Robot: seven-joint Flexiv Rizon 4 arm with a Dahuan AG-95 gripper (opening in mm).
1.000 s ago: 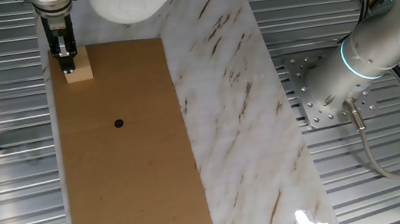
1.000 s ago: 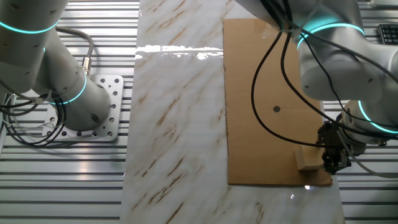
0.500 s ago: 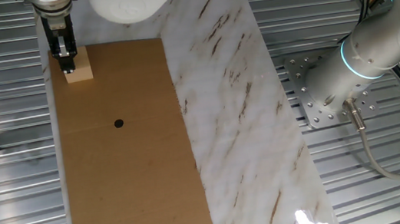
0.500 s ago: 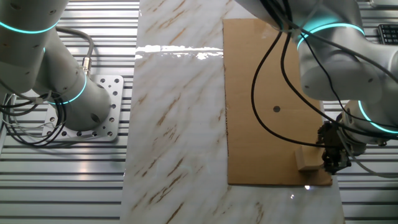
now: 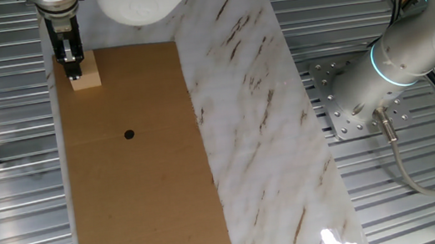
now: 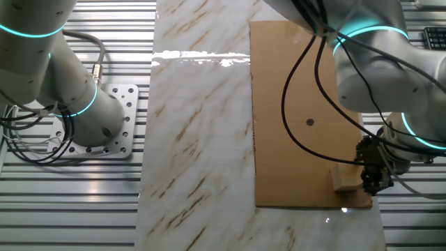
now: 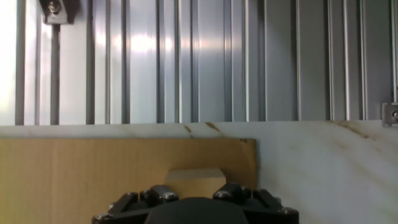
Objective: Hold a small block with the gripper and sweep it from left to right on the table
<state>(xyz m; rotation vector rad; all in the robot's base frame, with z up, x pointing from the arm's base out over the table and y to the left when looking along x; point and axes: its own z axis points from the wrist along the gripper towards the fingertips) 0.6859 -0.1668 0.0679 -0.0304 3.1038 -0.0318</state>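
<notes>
- Gripper [image 5: 74, 73] stands at the block [image 5: 87, 77], black fingers pointing down onto the board near its corner; in the one fixed view that is about 11 o'clock from the black dot [image 5: 128, 134].
- Grasp state: I cannot tell. In the other fixed view the gripper [image 6: 371, 183] sits at the block's [image 6: 343, 180] 3 o'clock side, touching or nearly so, but no view shows a finger on each face.
- Hand view shows the block's [image 7: 194, 179] top face and one side face, at 12 o'clock just past the black hand housing; fingertips are hidden.
- Block rests flat on the brown board of the table [image 5: 153, 206], close to two board edges. It is a cube, so no long axis matters.
- Key relation, as a judgement: open board lies on the block's far side from the gripper, toward the marble strip [image 5: 261, 133], so the sweep would carry it that way.
- Second arm [image 5: 398, 56] is well apart, off the table.
</notes>
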